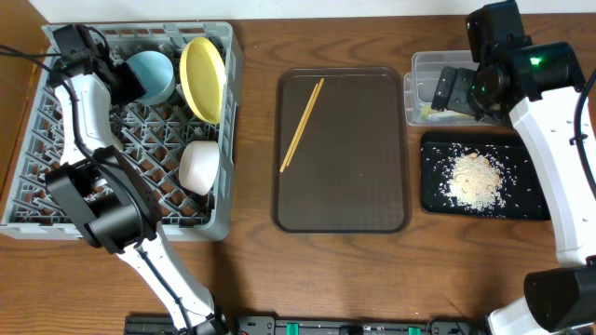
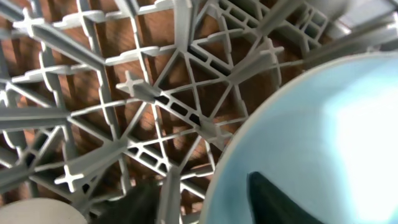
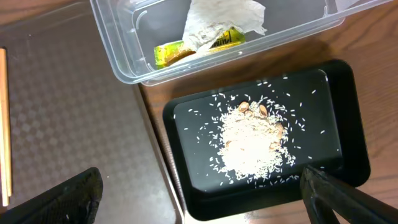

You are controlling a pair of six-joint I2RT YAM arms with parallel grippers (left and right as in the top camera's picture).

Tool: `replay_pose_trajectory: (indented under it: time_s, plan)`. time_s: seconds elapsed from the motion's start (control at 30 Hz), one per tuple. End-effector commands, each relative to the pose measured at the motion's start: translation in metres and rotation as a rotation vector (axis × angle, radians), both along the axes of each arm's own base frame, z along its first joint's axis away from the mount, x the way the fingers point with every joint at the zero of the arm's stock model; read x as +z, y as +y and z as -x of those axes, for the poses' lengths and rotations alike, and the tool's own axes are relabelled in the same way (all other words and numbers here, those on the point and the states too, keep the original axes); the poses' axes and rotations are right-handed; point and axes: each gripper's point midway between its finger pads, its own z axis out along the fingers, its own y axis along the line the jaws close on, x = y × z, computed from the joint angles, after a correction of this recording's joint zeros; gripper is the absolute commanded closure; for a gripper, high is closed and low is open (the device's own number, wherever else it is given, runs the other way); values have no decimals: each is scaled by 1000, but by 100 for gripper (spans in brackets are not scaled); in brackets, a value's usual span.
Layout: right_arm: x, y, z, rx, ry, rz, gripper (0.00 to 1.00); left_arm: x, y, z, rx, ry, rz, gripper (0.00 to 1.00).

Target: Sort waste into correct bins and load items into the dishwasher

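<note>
The wooden surface (image 1: 372, 270) fills most of the overhead view, and a strip of white shows beyond its far edge. The grey dish rack (image 1: 28, 167), at the left, is partly covered by the left arm. The brown serving tray (image 1: 354, 177) lies in the middle. The black tray (image 1: 438, 154) is near right, with the clear tub (image 1: 416, 70) just beyond it, half hidden under the right arm.

In the rack the yellow plate (image 1: 203, 76) stands on edge just beside the light blue bowl (image 1: 154, 76), and the white bowl (image 1: 198, 166) sits nearer. One of the left fingers (image 2: 273, 199) lies inside the blue bowl; whether they pinch its rim I cannot tell. The right fingers (image 3: 348, 199) are spread wide, holding nothing, above the clear tub.

The chopsticks (image 1: 302, 126) lie slanted on the serving tray. Rice scraps (image 1: 477, 179) are heaped in the black tray. White paper (image 3: 217, 18) and the green wrapper (image 3: 186, 50) lie in the tub.
</note>
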Motion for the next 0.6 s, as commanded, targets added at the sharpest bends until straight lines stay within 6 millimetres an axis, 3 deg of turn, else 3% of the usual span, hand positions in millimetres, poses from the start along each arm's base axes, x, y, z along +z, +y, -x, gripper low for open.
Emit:
replay_pose_trajectory:
  time_s: [0.0,0.27,0.3,0.43,0.57]
  plan:
    - [5,-2,0,-11,-16,3,1,-2,-1,-2,3,-1,9,61]
    - [5,-2,0,-11,-16,3,1,-37,-4,6,4,80,46,61]
    - [5,-2,0,-11,-16,3,1,-37,-4,6,4,80,46,63]
    - [5,-2,0,-11,-16,3,1,-31,1,1,8,52,33,91]
    - [5,-2,0,-11,-16,3,1,-5,10,0,29,7,-24,92]
